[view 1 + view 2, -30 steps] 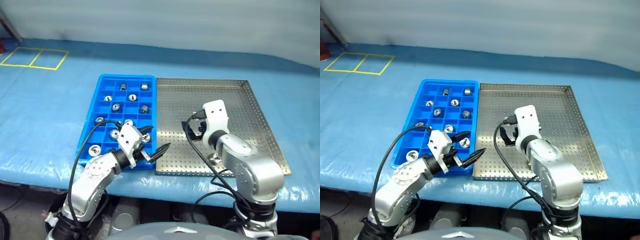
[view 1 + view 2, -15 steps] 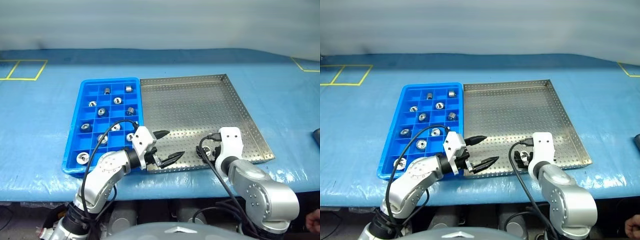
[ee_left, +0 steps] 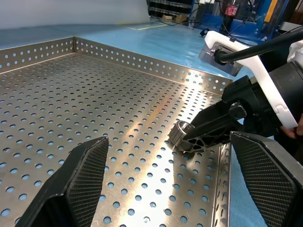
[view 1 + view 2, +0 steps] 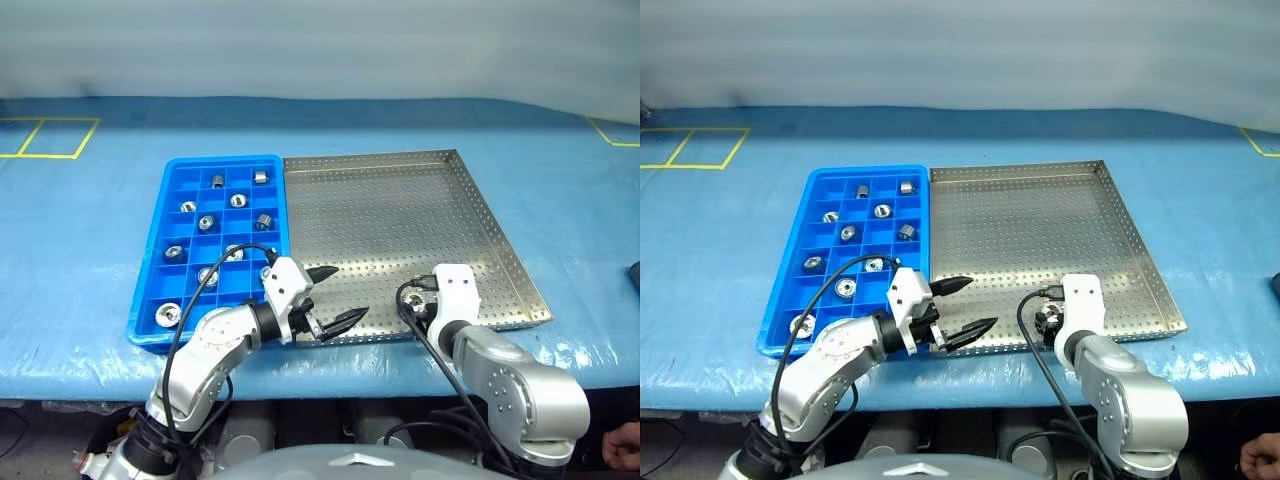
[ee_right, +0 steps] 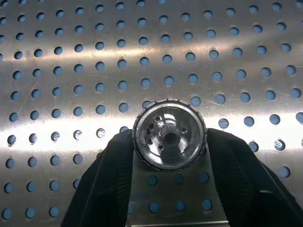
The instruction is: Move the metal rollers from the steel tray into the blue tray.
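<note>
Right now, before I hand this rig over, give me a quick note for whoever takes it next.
Right pincer: shut on the last metal roller, at the near edge of the steel tray, not yet lifted.
Left pincer: open, holding nothing, over the steel tray's near-left corner.
Done: about eleven metal rollers sit in the blue tray compartments.
Left: lift this roller and place it in a free compartment.

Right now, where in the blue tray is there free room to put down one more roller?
In the blue tray, the left column is bare at the far end, and so are the near cells between the corner roller and the left gripper. The middle rows hold rollers with free cells between. The steel tray is bare beyond the right gripper's roller.
</note>
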{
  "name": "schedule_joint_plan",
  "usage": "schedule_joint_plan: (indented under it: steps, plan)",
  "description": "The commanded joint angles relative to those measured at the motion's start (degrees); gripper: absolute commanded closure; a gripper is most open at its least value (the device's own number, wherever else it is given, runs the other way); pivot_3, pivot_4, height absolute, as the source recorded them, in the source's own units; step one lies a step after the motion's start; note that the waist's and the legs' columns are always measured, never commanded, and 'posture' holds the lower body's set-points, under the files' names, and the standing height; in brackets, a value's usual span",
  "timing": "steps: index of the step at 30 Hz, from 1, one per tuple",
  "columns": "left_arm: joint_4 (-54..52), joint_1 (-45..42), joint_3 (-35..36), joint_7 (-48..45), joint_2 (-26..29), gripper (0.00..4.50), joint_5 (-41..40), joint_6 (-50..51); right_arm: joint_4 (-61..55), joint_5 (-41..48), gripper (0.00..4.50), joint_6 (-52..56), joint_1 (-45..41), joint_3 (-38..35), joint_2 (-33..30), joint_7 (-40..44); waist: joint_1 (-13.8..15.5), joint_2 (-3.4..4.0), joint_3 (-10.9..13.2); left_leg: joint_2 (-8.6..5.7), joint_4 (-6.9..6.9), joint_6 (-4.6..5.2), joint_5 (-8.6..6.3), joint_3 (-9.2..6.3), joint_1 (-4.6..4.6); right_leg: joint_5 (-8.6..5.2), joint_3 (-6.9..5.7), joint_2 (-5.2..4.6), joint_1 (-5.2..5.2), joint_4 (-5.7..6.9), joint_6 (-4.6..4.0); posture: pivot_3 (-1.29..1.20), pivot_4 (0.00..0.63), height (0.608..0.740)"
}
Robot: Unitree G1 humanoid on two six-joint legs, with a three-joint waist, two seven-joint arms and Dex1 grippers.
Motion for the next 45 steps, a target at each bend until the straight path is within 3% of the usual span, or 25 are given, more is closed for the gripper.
schedule_joint_plan:
  steps: [1, 11, 23, 36, 45]
  plan:
    - [-2.49, 0.2, 0.32, 0.51, -0.23, 0.0, -0.07, -1.05, 1.0, 0.4, 2.79, -0.74, -0.68, 0.79, -0.59, 0.31, -0.04, 0.0, 0.0, 0.0, 0.0, 0.0, 0.0, 0.01, 0.0, 0.0, 0.0, 0.0, 0.0, 0.0, 0.0, 0.11, 0.15, 0.74]
    - [-4.46, 1.93, 2.55, 6.3, -0.77, 0.0, 2.94, -3.73, 3.14, 1.67, 2.79, -10.24, -9.15, 6.58, -5.5, 2.84, 0.94, -0.01, 0.06, -0.04, 0.02, 0.02, 0.01, 0.02, 0.01, 0.02, 0.01, 0.02, -0.01, 0.03, 0.02, 0.23, 0.15, 0.74]
    - [-12.41, 12.16, 11.37, 12.1, 1.38, 0.0, 4.98, -7.39, 11.93, 5.0, 2.79, -25.43, -22.76, 20.23, -9.62, 11.2, 6.18, -0.14, 0.18, -0.08, -0.04, 0.02, 0.01, -0.04, -0.07, 0.0, -0.06, 0.03, -0.04, -0.04, 0.0, 0.44, 0.15, 0.74]
    - [-17.57, 26.73, 22.85, 9.81, 5.25, 0.0, -0.16, -7.05, 18.92, 8.7, 2.79, -31.99, -21.99, 29.32, -7.07, 17.53, 13.23, -0.1, 0.24, 0.2, -0.1, -0.03, -0.02, -0.05, -0.19, -0.03, -0.32, -0.09, -0.13, -0.24, -0.04, 0.54, 0.15, 0.74]
    - [-17.37, 28.12, 23.8, 6.49, 7.95, 0.0, -5.05, -4.11, 17.24, 9.83, 2.79, -30.0, -17.29, 30.13, -8.85, 17.78, 18.42, -0.12, 0.22, 0.28, -0.18, -0.14, -0.1, 0.15, -0.63, -0.02, -0.55, -0.07, -0.78, -0.44, -0.04, 0.5, 0.15, 0.74]
